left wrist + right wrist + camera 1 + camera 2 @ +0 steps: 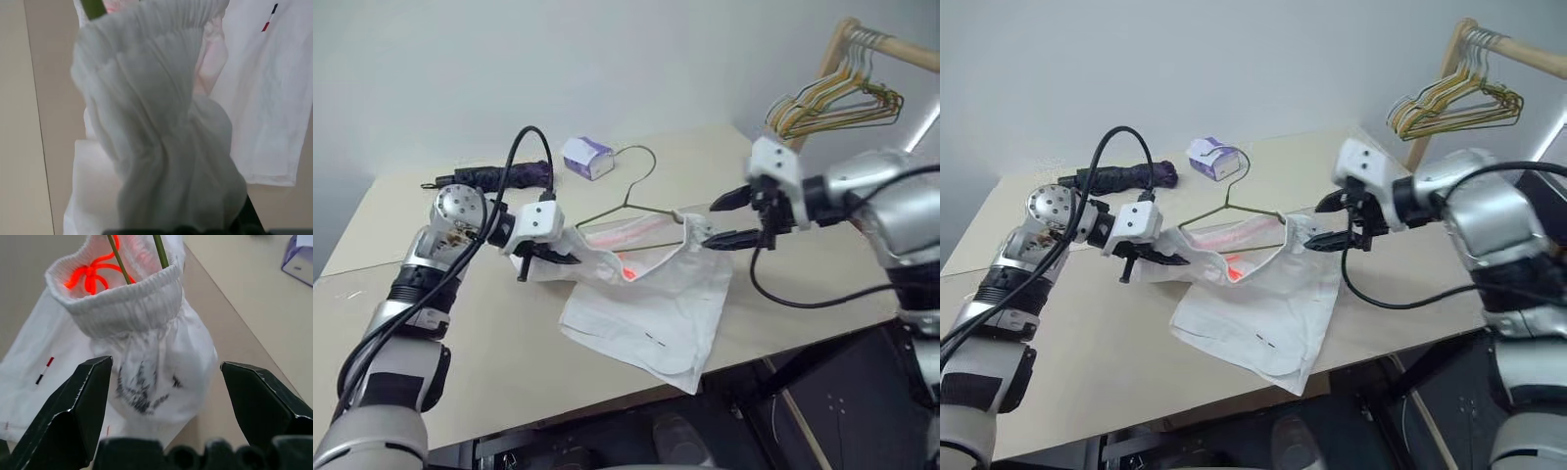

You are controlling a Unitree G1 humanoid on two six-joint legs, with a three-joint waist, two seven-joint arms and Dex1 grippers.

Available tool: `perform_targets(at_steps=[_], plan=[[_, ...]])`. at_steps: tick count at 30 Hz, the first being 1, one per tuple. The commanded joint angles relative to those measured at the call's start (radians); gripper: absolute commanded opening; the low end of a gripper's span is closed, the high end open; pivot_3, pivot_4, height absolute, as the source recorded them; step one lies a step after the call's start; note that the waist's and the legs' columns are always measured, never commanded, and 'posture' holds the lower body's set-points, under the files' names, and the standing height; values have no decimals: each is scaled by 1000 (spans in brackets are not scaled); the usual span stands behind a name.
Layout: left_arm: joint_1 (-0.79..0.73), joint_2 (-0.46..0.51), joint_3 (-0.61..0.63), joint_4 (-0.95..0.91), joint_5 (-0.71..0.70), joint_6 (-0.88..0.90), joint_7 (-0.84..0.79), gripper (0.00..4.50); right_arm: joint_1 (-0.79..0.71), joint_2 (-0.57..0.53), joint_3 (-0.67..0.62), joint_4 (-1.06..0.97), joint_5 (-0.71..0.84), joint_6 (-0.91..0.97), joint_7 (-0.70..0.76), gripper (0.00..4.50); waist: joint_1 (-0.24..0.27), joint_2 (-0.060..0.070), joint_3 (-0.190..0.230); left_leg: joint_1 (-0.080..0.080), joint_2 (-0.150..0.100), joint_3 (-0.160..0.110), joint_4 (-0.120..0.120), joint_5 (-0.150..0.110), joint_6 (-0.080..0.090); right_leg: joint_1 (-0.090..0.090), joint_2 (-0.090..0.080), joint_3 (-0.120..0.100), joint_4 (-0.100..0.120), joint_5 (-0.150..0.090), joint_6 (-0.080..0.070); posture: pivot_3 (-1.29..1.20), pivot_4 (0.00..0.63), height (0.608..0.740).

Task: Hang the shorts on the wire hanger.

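The white shorts (646,304) lie on the table with the waistband lifted and stretched between my two grippers. My left gripper (553,257) is shut on the waistband's left end, and bunched cloth (161,122) covers its fingers. The thin wire hanger (628,201) has its shoulders inside the waistband, and its hook rises toward the back of the table. My right gripper (729,217) stands open at the waistband's right end. In the right wrist view its fingers (83,406) spread wide on either side of the gathered cloth (146,308), apart from it. A red drawstring (90,276) shows inside.
A small purple-and-white box (587,157) and a dark folded umbrella (499,176) lie at the back of the beige table (509,392). A wooden rack at the right carries a bunch of coloured hangers (837,103). The table's front edge is just below the shorts.
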Motion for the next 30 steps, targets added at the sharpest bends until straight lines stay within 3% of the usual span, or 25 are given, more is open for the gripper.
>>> perform_targets(at_steps=[1, 5, 8, 19, 27, 30], plan=[[-44, -10, 16, -2, -14, -23, -9, 47, -81, 65, 75, 77, -93, -80, 52, 4138, -12, 0, 0, 0, 0, 0, 0, 0, 0, 0, 0, 0, 0, 0, 0, -343, 0, 740], [-52, -16, 21, 8, -11, -31, -15, 47, -102, 113, 137, 145, -177, -122, 79, 4138, -19, 0, 0, 0, 0, 0, 0, 0, 0, 0, 0, 0, 1, 0, 0, -341, 0, 740], [-55, -13, 23, 12, -10, -38, -20, 47, -112, 131, 151, 190, -218, -142, 92, 3574, -18, 0, 0, 0, 0, 0, 0, 0, 0, 0, 0, 0, 1, 0, 0, -338, 0, 740], [-49, -11, 12, 14, -6, -68, -43, 47, -95, 130, 95, 141, -219, -108, 144, 30, -20, 0, 0, 0, 0, -1, 0, 0, 0, 0, 1, 0, 1, 0, 0, -353, 0, 740], [-60, -25, 5, 46, -3, -86, -61, 47, -45, 109, 37, 33, -167, -4, 162, 30, -21, 0, 0, 0, 0, -1, 1, 0, 0, 0, 0, 0, 1, 0, 0, -373, 0, 740], [-72, -23, 14, 70, -16, -85, -89, 1004, -4, 86, -4, -18, -119, 74, 163, 0, -24, 0, 0, 0, 0, -1, 1, 0, 0, 0, 0, 0, 1, 0, 0, -376, 0, 740]])
